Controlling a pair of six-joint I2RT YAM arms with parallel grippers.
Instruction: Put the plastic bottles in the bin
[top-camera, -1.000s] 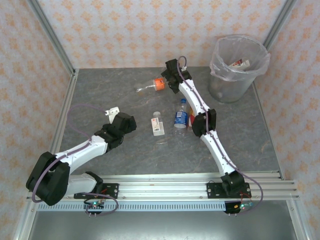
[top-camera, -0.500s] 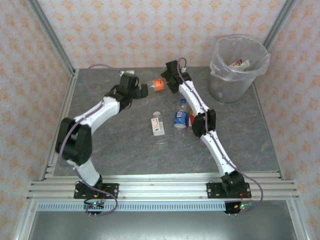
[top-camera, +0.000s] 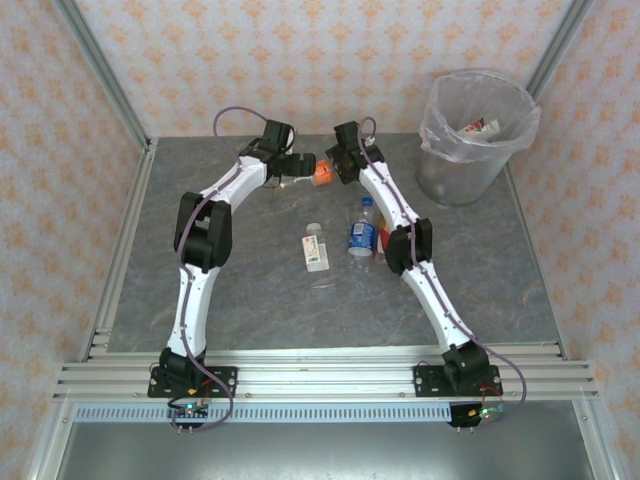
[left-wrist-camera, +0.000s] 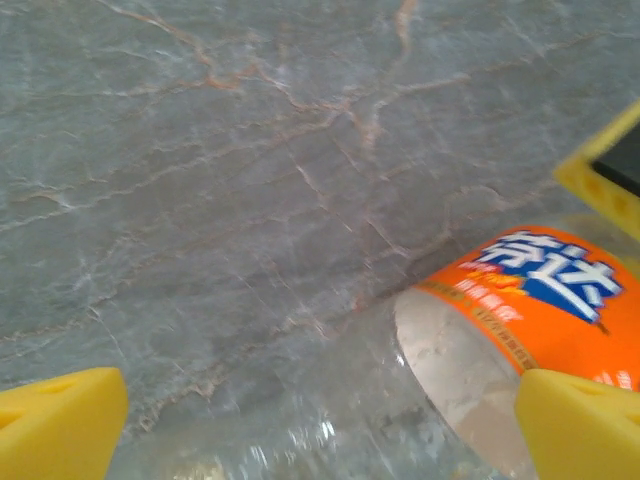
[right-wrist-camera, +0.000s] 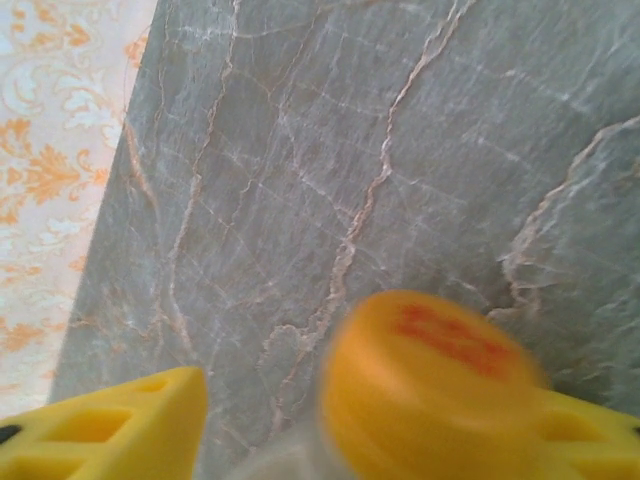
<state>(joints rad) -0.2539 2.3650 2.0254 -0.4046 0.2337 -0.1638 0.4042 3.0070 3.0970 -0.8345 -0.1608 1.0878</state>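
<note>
Bottle (top-camera: 318, 172) lies between the two grippers. Left gripper (left-wrist-camera: 320, 425) stands wide, fingers (left-wrist-camera: 60, 425) above its clear body, orange label (left-wrist-camera: 540, 300) by the right-hand one. Right gripper (right-wrist-camera: 370, 415) sits half open around the orange cap (right-wrist-camera: 430, 385), a gap on one side.

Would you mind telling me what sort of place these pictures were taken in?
Probably a robot test cell in a lab: a left arm and a right arm bolted to a metal rail, a marble-look table boxed in by wallpapered panels, and a lined bin in the corner.
</note>
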